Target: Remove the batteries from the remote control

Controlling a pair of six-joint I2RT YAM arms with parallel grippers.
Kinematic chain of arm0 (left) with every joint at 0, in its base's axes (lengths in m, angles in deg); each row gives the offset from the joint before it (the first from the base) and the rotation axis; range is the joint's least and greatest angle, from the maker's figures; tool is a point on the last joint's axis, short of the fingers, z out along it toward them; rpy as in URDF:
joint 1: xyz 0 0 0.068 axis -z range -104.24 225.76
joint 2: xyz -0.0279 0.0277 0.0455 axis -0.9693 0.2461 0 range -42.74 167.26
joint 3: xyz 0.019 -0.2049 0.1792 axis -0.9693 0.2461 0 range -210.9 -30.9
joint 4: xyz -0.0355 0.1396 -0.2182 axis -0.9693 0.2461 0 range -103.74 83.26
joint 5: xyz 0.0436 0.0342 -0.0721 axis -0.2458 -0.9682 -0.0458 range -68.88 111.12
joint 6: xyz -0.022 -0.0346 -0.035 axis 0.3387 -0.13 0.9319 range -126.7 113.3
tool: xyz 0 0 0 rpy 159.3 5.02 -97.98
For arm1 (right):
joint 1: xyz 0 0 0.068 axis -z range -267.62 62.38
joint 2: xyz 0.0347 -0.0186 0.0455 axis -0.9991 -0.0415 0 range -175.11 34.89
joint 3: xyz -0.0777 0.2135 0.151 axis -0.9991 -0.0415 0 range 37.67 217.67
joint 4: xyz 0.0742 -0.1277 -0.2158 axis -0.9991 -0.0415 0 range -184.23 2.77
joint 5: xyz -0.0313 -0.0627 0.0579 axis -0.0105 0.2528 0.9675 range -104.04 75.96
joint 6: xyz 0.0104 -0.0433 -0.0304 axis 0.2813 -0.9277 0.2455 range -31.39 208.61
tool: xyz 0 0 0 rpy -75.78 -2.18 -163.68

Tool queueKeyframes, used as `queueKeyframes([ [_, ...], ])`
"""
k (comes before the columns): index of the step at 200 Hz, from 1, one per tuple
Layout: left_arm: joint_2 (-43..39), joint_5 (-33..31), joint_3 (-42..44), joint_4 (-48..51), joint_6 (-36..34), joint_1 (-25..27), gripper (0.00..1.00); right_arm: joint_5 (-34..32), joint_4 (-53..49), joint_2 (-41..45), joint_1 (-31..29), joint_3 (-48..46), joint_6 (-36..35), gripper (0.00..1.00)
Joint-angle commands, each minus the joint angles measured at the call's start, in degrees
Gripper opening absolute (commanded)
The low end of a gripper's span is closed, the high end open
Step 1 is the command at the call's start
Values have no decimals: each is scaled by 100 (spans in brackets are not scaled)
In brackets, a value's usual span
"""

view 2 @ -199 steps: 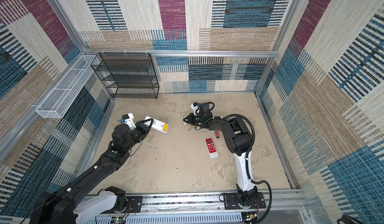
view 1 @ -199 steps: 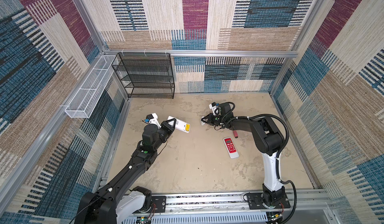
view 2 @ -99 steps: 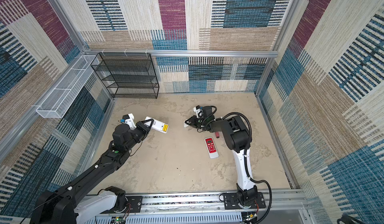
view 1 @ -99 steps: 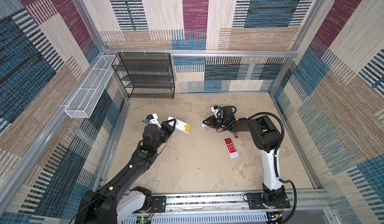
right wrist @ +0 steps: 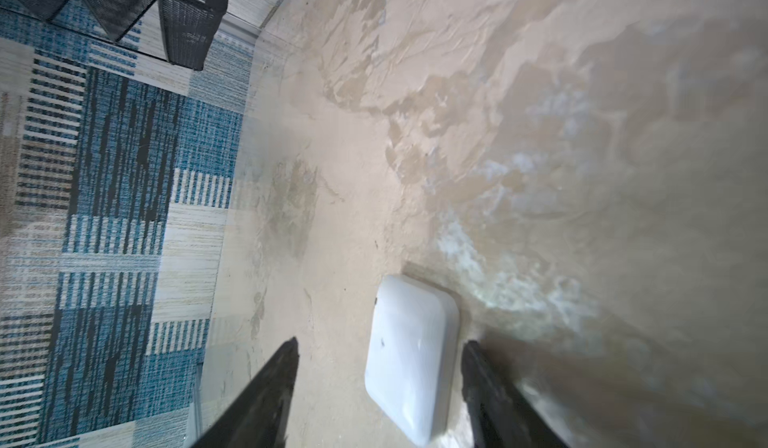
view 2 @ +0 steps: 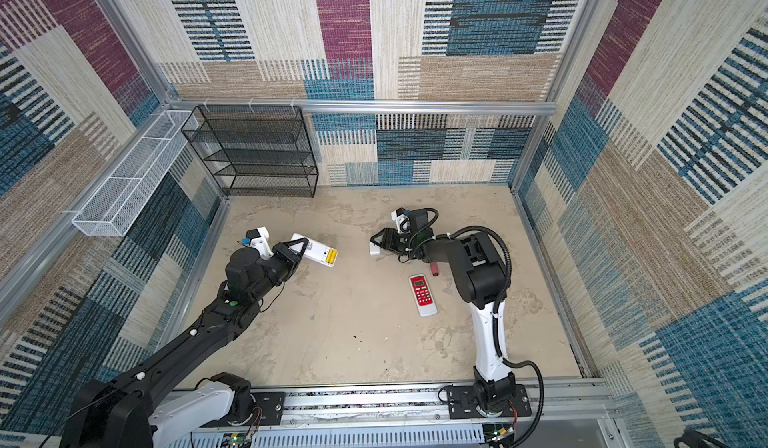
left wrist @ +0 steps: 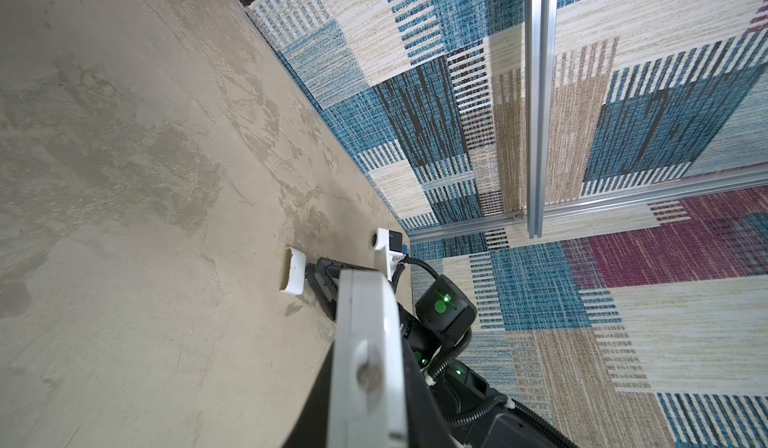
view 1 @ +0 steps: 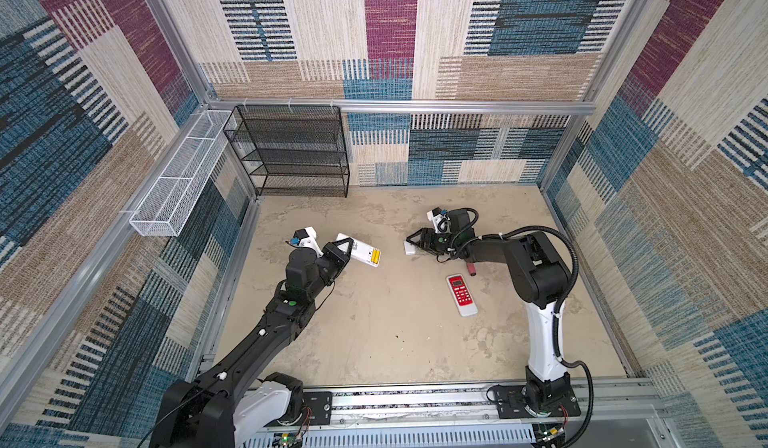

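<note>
left fingers clamped on remote | yellow batteries at its far end | right fingers apart around cover

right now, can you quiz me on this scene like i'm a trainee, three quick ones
1. True or false: the fingers of the right gripper are clamped on the white cover.
2. Which colour are the batteries showing in the white remote that the left gripper holds? A yellow, B blue, C black.
3. Which remote lies on the table with its buttons up, touched by neither gripper?

Key
1. False: the fingers stand apart and the white cover lies on the table between them.
2. A.
3. The red remote.
</note>
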Motion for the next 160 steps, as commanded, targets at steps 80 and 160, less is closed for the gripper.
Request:
queueKeyframes([
  [80, 267, 641, -193, -224, -396, -4, 0, 234, -300, 2419, -70, -928, -3114, 74],
  [160, 314, 1021, -295, -104, -689, -7, 0, -279, -930, 3492, -1493, -807, -4626, 87],
])
